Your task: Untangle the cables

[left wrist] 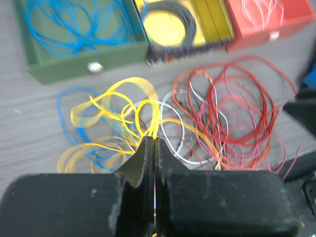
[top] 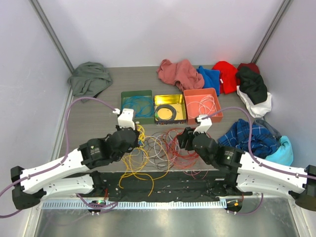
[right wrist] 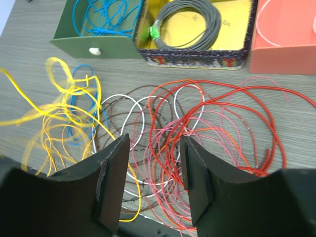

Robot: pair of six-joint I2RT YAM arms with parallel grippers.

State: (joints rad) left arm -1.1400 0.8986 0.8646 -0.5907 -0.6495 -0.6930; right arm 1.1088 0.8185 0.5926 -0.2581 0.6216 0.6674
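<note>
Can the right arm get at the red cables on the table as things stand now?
Probably yes. The right fingers stand open just above the red cables, and nothing lies between them; pink cables are tangled in, though.

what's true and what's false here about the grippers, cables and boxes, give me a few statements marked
1. The left gripper is shut on a yellow cable. True.
2. The right one holds a cable. False: the right gripper is open, holding nothing.
3. The green box holds a blue cable. True.
4. The yellow container is empty. False: the tin holds a dark coil.
</note>
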